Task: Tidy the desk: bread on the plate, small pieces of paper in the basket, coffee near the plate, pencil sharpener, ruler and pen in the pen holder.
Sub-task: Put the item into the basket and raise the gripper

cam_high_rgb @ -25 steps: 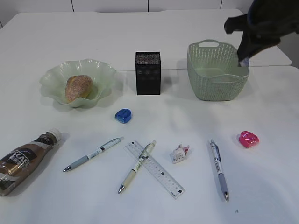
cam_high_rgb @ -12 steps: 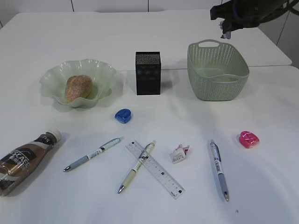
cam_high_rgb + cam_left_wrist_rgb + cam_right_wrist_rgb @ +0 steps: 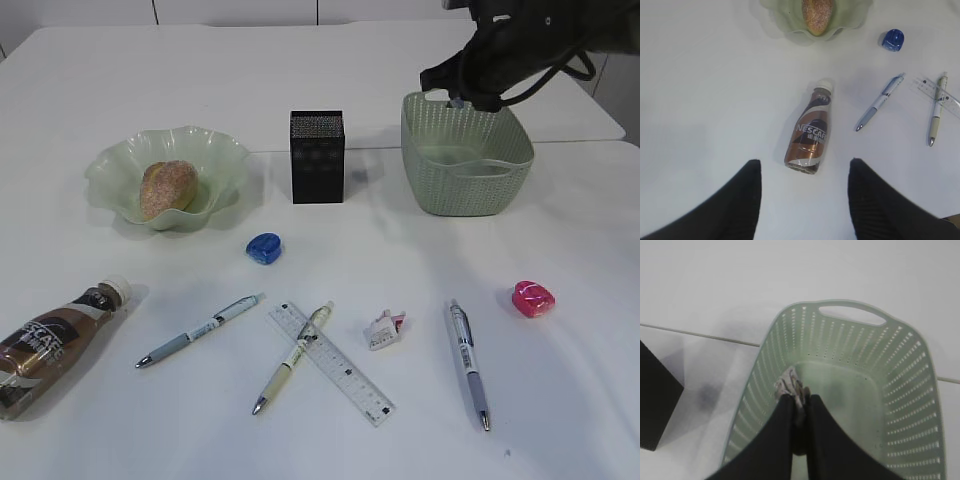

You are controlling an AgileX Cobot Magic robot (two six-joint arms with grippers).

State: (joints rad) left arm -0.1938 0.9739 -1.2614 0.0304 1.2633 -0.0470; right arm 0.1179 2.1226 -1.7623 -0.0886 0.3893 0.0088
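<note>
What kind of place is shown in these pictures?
Probably a staged desk for a tidying exercise, not a real office: a plain white table holds pens, a ruler, a black pen holder, a green basket and bread on a plate.

I see open tabletop around the coffee bottle (image 3: pixel 809 132) on both flanks; the left gripper (image 3: pixel 805 200) has clear access. Pen (image 3: pixel 291 357) lies crossed over the ruler (image 3: pixel 332 363), blocking a flat approach. Paper scrap (image 3: pixel 384 330) sits betw. ruler and another pen (image 3: pixel 468 362), narrow gaps. Basket (image 3: pixel 465 160) interior unobstructed; pen holder (image 3: pixel 317 156) top open.
</note>
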